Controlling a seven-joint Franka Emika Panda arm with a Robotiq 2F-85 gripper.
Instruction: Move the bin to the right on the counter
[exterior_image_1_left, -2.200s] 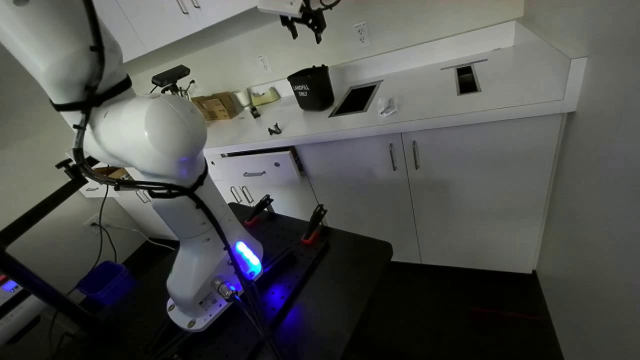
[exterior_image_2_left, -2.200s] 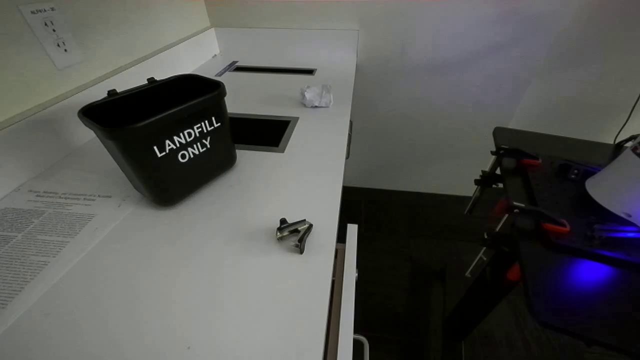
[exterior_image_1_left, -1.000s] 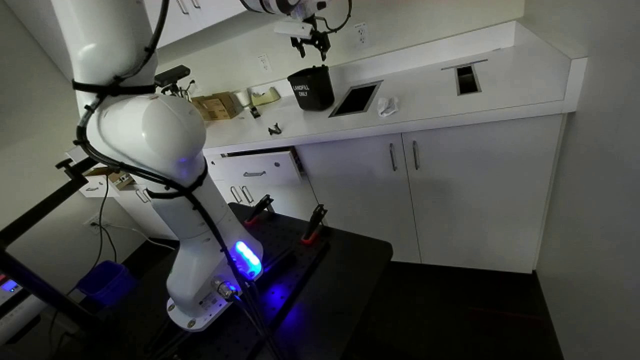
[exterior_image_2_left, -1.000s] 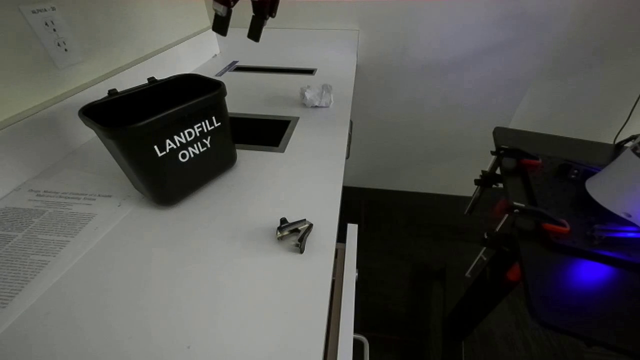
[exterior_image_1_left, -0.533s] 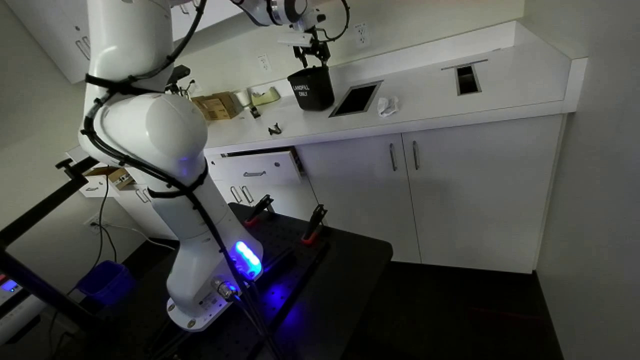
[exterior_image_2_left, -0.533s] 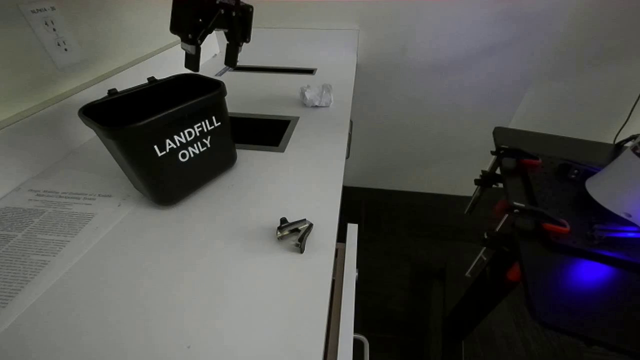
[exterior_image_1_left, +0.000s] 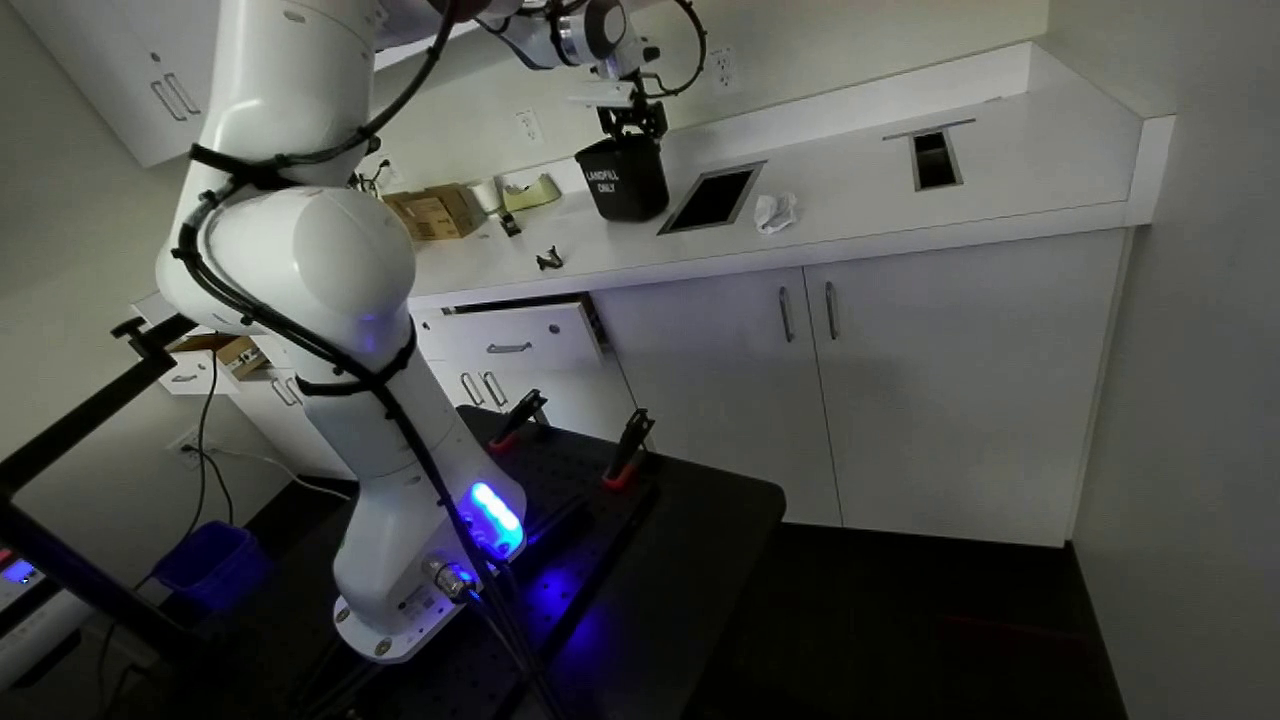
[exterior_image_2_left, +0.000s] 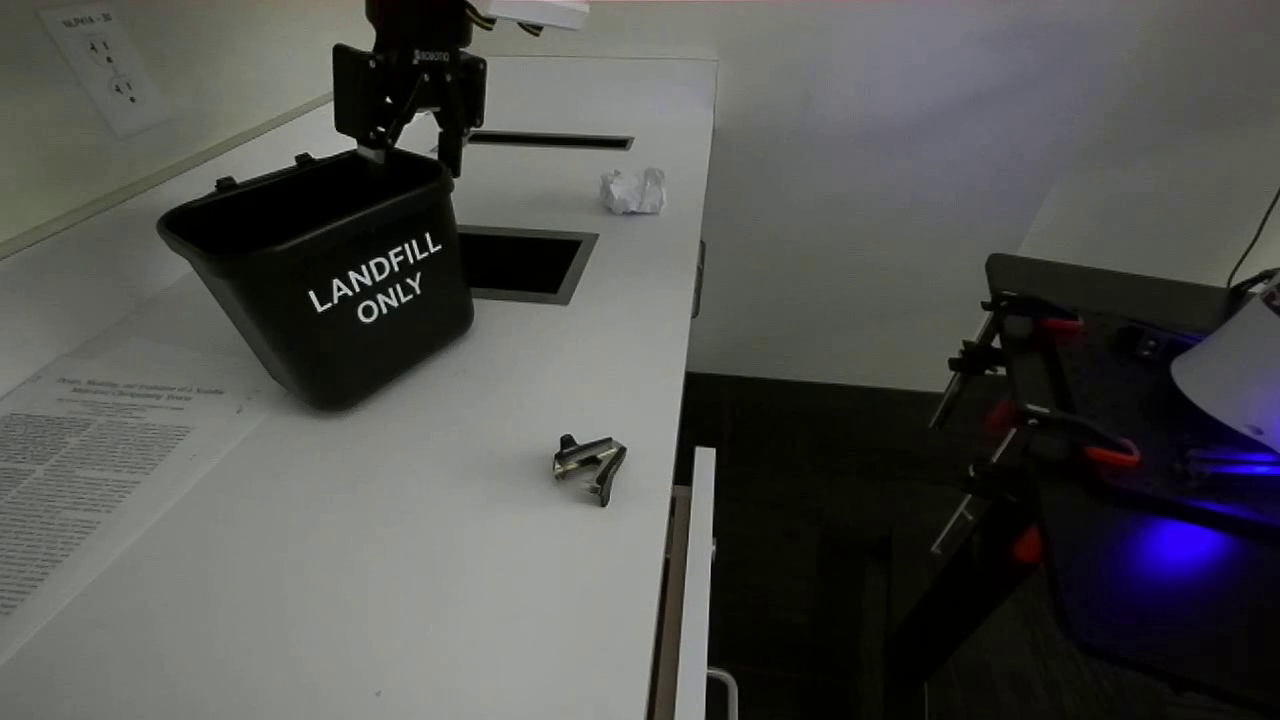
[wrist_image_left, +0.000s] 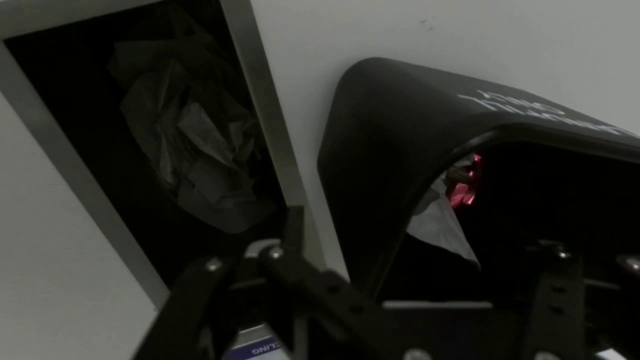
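Wrist view: rim of the bin (wrist_image_left: 370, 150) lies between the jaws, which stand apart, nothing gripped. Gripper (exterior_image_2_left: 411, 163), in an exterior view, points down: one jaw at the mouth, its mate outside the end wall; bin upright on the counter (exterior_image_2_left: 450, 560) below. Step, as judged: rim grasp. Centre the wall between the jaws, sink slightly past the lip, close squarely. Then lift before shifting: framed hole (wrist_image_left: 265, 100) beside the outer jaw and paper ball (exterior_image_2_left: 633, 192) farther out probably lie on the rightward route.
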